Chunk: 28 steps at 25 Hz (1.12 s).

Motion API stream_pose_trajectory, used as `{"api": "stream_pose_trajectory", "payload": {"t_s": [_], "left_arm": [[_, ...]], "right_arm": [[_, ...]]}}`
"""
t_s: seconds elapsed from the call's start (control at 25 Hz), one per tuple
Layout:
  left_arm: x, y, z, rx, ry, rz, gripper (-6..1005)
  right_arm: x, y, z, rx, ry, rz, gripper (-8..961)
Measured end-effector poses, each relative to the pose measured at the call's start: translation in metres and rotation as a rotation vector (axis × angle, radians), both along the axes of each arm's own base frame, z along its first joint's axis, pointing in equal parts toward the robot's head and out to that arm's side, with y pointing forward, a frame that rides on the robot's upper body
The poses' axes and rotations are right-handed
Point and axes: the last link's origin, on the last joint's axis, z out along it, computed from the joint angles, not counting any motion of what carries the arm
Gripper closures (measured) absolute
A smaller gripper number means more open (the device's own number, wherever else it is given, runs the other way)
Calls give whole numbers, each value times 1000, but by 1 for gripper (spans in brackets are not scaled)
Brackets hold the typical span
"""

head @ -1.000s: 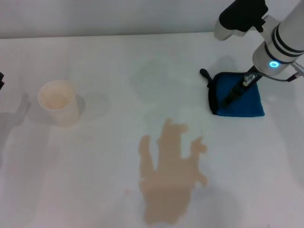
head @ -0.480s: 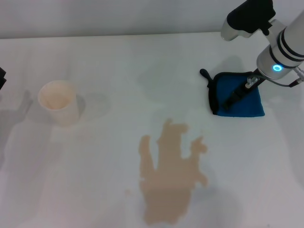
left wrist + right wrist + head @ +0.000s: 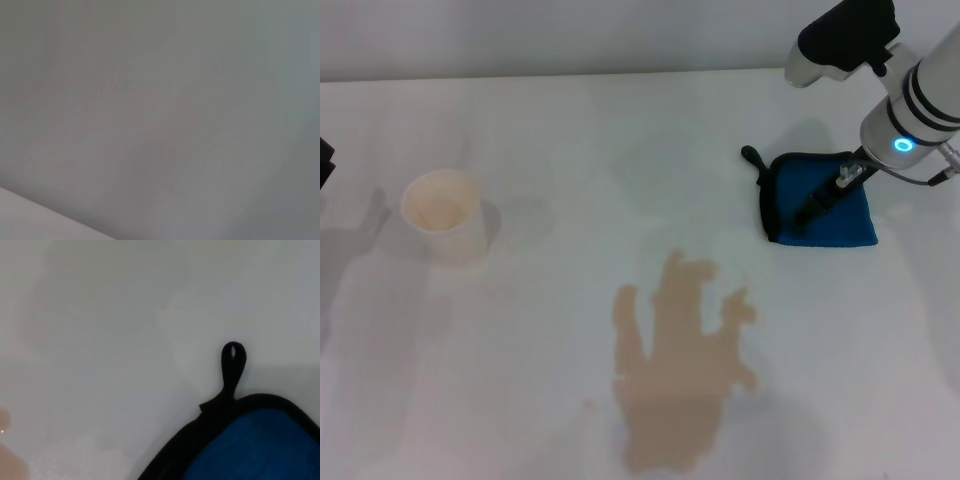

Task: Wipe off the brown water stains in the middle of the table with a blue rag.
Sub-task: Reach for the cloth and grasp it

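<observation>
Right gripper (image 3: 817,207) low over folded bright blue rag (image 3: 840,215), grasp indiscernible; lobed tan-brown water stains (image 3: 682,370) on smooth white table (image 3: 550,330).

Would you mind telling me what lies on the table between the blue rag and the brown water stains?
Nothing: in the head view, only bare white table separates the blue rag from the brown water stains.

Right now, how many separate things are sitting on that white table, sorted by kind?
Cloths: 1, the folded bright blue rag with black trim, under the right gripper.
Cups: 1, the white paper cup.
Spills: 1, the tan-brown liquid puddle.
Total: 3 things on the white table.
</observation>
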Motion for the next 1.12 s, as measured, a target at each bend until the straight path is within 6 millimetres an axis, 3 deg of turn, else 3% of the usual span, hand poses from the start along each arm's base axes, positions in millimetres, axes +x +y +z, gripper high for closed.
{"api": "stream_pose_trajectory", "payload": {"t_s": [0.24, 0.48, 1.12], "left_arm": [[1, 1, 1, 3, 1, -5, 122], [1, 1, 2, 6, 17, -8, 121], [-1, -2, 2, 10, 22, -8, 121]], "right_arm": [[1, -3, -2, 3, 38, -32, 104], [1, -5, -2, 0, 55, -54, 234], [1, -7, -3, -8, 51, -61, 243]]}}
